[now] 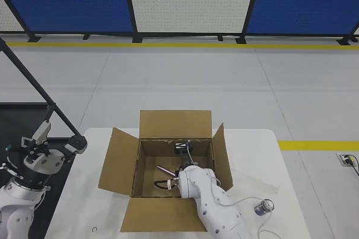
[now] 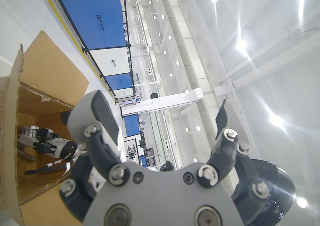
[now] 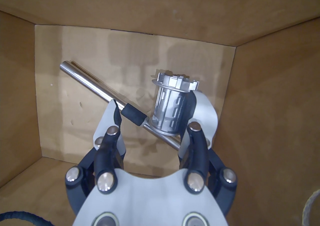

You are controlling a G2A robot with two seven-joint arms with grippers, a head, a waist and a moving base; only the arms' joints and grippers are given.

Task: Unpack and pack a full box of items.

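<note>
The right gripper (image 3: 157, 101) hangs inside the box (image 1: 175, 122) with its fingers (image 3: 113, 111) spread wide, straddling two metal parts on the cardboard floor without pinching either. One is a steel rod (image 3: 95, 84) with a short black sleeve (image 3: 133, 114) partway along it. From above, the rod's long axis runs slantwise, its bare end pointing to about 10 o'clock and the other end to about 4 o'clock. The second part is a grey ribbed cylinder (image 3: 170, 106), its notched flange pointing away from the wrist and its plain end crossed by the rod. One finger stands just beside it, though whether it touches cannot be told. The box sits mid-table (image 1: 257, 143), all four flaps folded outward. A small tin (image 1: 264, 207) stands on the table at 4 o'clock from the box. The left gripper (image 2: 161, 106) is at 9 o'clock from the box, off the table's edge, pointing upward, spread and empty.
</note>
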